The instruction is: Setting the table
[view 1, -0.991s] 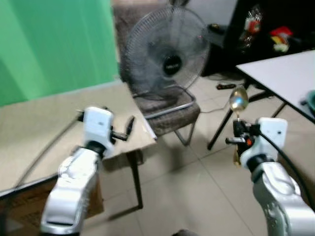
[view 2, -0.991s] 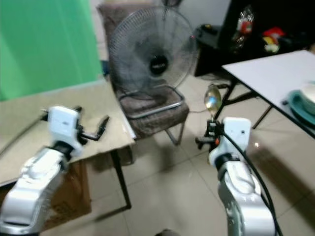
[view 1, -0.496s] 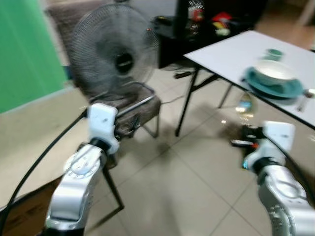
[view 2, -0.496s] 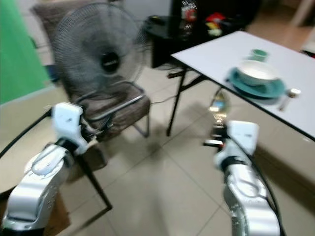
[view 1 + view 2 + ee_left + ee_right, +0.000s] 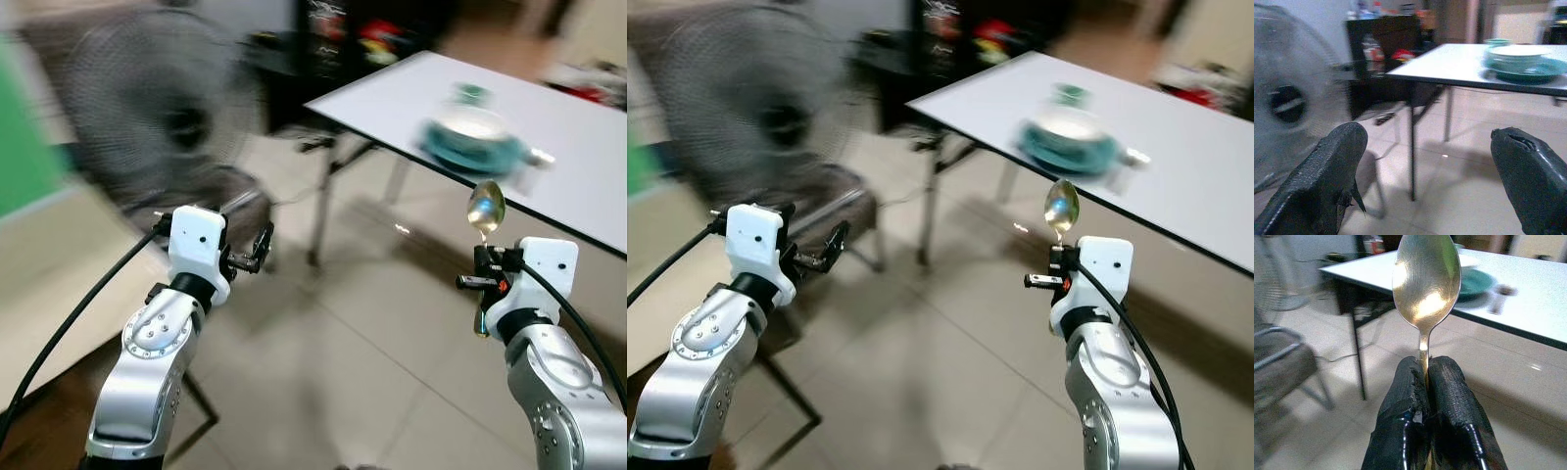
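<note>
Right gripper (image 5: pixel 1425 377) at lower right, pinching shiny gold metal spoon (image 5: pixel 1425 281) upright; left gripper (image 5: pixel 1425 186) at left, gaping, carrying nothing; white rectangular table (image 5: pixel 588 147) occupying upper right.

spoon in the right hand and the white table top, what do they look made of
Spoon: looks like polished metal with a golden tint; its bowl mirrors bright highlights. The right hand pinches its handle.

Table: a smooth, flat white top with a thin dark edge, perhaps laminate or painted board; the blur leaves it open. Its legs look like dark metal.

Gold spoon (image 5: pixel 1425 289) upright, bowl up
</note>
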